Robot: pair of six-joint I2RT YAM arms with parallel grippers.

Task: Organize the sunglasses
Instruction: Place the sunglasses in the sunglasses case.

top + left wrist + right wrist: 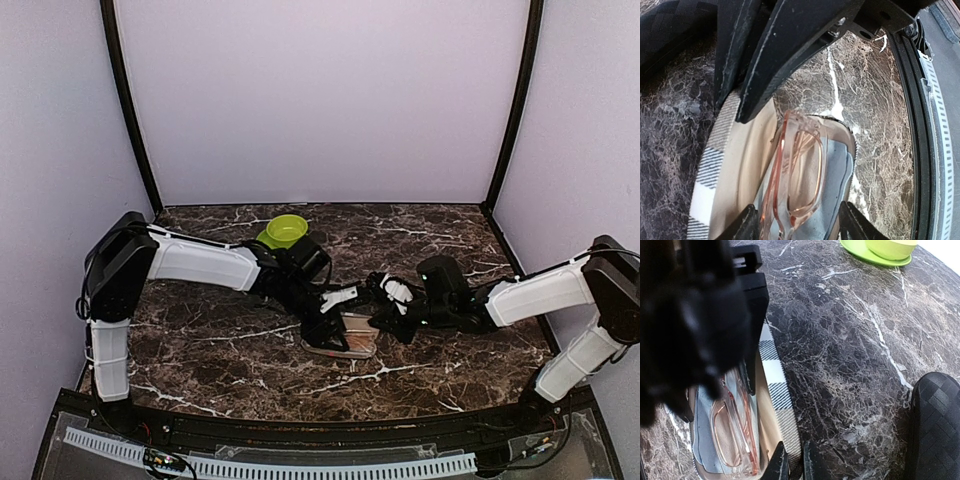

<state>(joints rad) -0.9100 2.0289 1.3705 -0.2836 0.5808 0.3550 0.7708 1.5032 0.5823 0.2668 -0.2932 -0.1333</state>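
Observation:
A pair of sunglasses (797, 170) with a pinkish translucent frame lies folded on a blue cloth inside the open black-and-white striped case (715, 160). My left gripper (800, 225) is open, one finger on each side of the glasses, low over the case (345, 340). My right gripper (794, 462) is shut on the striped rim of the case (775, 385); the glasses show beside it in the right wrist view (732, 432). In the top view both grippers, left (328, 325) and right (385, 310), meet at the case. The black wire sunglasses are out of view.
A green bowl on a green plate (284, 232) stands at the back, behind the left arm, and shows in the right wrist view (885, 250). The black bumpy case (935, 425) lies to the right of my right gripper. The table's front edge (935, 150) is near.

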